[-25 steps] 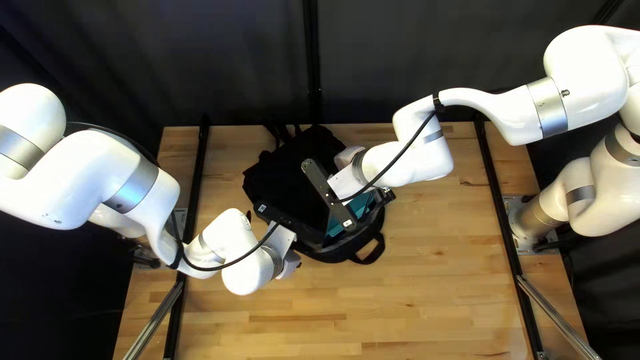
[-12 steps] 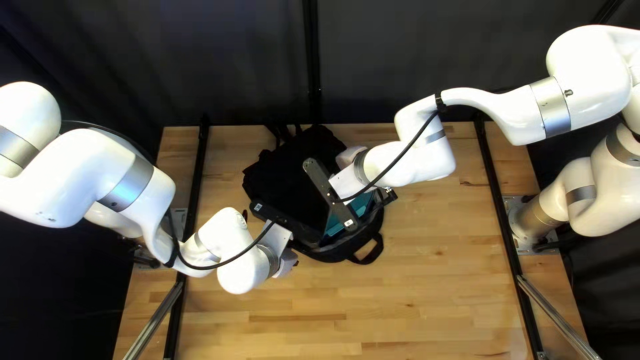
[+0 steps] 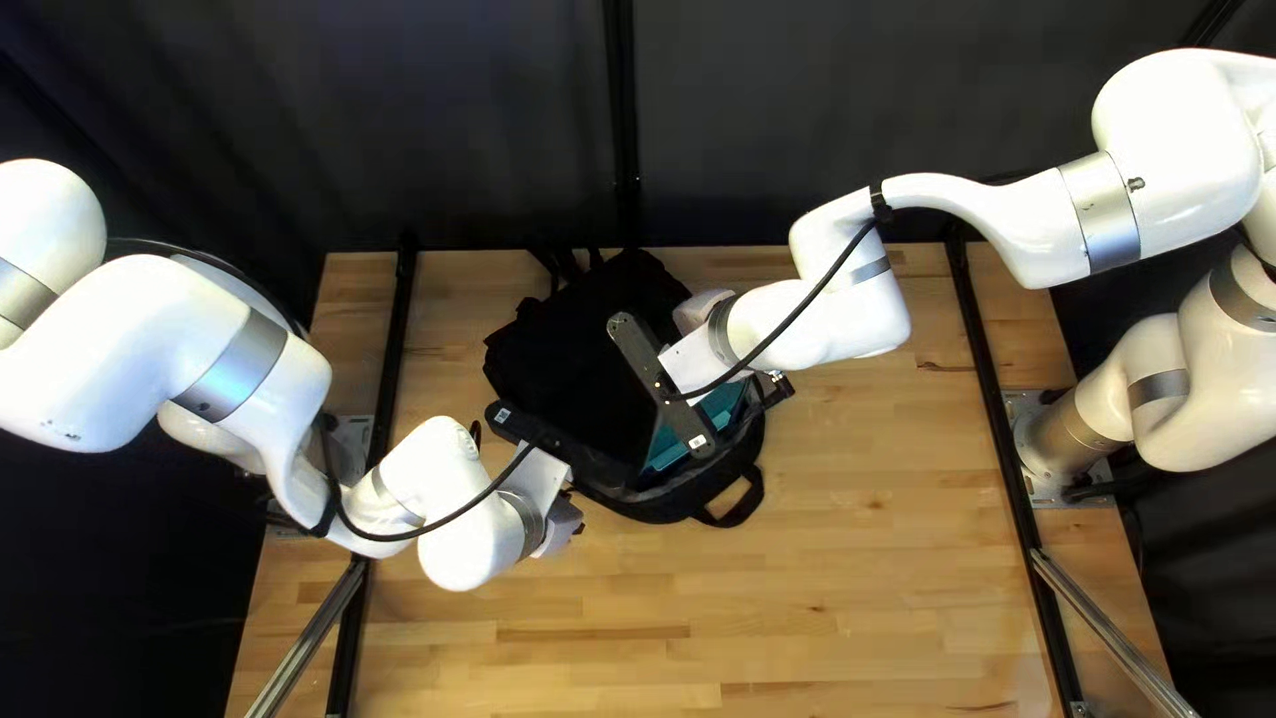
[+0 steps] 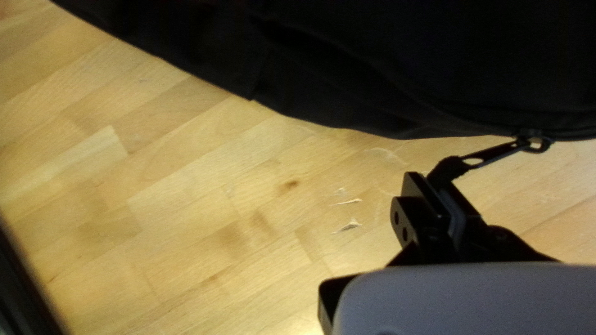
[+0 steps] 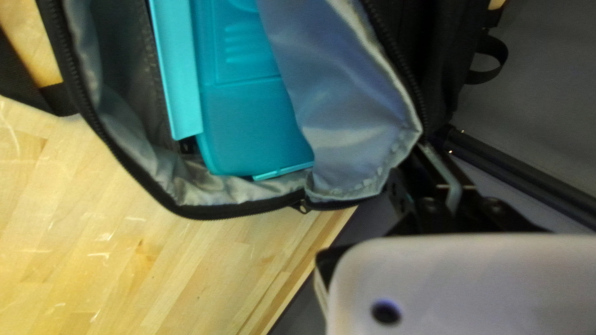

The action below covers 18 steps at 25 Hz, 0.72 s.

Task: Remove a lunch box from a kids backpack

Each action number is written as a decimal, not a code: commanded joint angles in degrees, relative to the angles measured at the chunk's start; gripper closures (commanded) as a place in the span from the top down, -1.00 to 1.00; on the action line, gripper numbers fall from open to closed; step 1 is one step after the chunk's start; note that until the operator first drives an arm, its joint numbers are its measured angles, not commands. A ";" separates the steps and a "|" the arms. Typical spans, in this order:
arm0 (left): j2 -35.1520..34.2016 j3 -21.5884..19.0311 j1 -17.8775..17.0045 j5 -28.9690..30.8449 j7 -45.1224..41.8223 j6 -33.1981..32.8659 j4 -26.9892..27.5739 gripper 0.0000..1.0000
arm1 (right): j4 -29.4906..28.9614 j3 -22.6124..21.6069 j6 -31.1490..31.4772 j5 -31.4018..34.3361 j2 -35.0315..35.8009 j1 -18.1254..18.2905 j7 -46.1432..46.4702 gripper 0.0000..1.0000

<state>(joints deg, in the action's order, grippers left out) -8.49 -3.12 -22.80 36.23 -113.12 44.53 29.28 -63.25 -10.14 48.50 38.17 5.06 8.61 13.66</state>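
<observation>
While right jaws pinch backpack (image 3: 565, 353) | lunch box (image 5: 251, 127) inside, apart from them

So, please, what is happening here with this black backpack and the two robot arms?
The arms are working on the backpack. The left hand grips a zipper pull, and the right hand pinches the edge of the opening. The bag is open enough to show a teal lunch box, which lies inside, held by neither hand.

Overhead and closer wrist views share the backpack (image 3: 565, 357).
</observation>
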 commanded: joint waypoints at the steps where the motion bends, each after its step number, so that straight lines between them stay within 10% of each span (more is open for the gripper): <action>1: -1.25 0.54 0.43 0.07 0.05 -0.64 -1.78 -1.00 | 0.15 0.03 -0.15 0.05 0.02 0.03 -0.06 -1.00; 18: -8.56 3.06 2.02 -0.20 3.12 0.06 -7.96 -1.00 | 1.04 0.11 -0.49 -0.17 -0.72 0.21 0.35 -1.00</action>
<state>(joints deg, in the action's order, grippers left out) -16.37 -0.28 -20.98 35.90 -110.06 44.70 22.06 -62.32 -10.04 48.07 37.97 4.40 8.80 13.99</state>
